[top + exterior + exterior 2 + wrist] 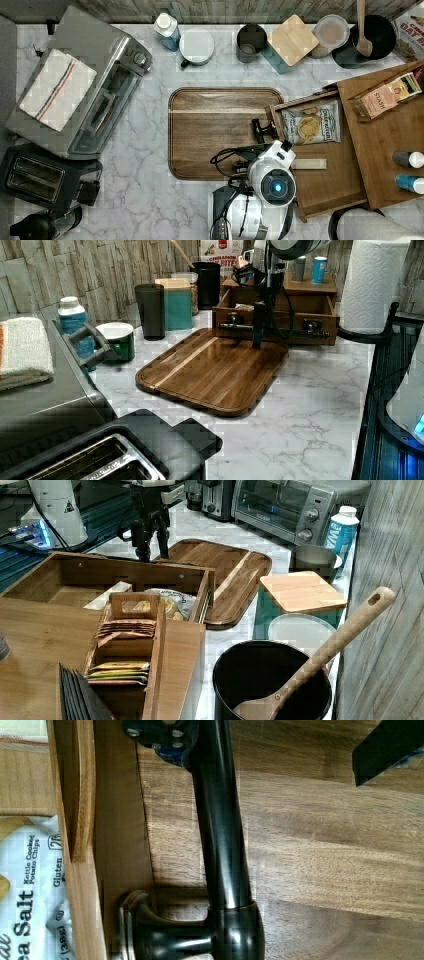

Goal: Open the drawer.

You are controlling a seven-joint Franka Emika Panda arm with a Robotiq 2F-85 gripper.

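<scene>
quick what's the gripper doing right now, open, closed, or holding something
Gripper: open, holding nothing; its jaws straddle the black handle of the pulled-out drawer without clamping it.

Arm reaching fwd, wrist down; jaws prob. apart.

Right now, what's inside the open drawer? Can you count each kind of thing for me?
Inside the drawer:
bag of chips: 1
pale flat stick: 1
Total: 2
</scene>
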